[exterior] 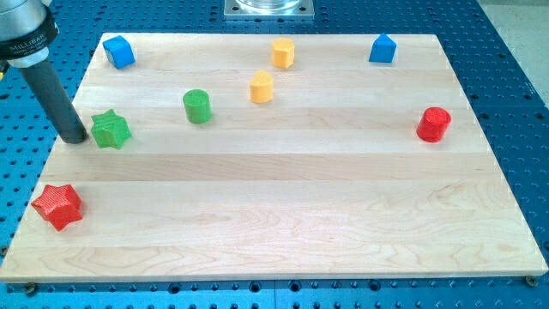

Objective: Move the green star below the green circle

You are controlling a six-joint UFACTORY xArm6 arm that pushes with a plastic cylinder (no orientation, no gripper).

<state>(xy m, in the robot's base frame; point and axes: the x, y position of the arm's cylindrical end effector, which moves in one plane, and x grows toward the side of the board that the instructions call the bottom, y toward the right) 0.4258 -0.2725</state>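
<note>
My tip (75,137), the lower end of a plain dark rod tool with no jaws to spread or press together, rests on the counter (283,215) near its left edge, pinching nothing. It sits just beside the green star (111,130), on the star's left side; whether the two touch cannot be told. The green star lies to the view's left of the green circle (197,106) and a little lower, with bare wood between them. Further toward the view's right, two yellow blocks stand near each other: one (262,87) right of the green circle, the other (283,53) above it near the top edge. A blue block (119,51) sits at the top-left corner, above the star, and another blue block (383,49) near the top right. A red cylinder (434,124) stands by the right edge, and a red star (58,206) lies at the lower left, well below my tip.
</note>
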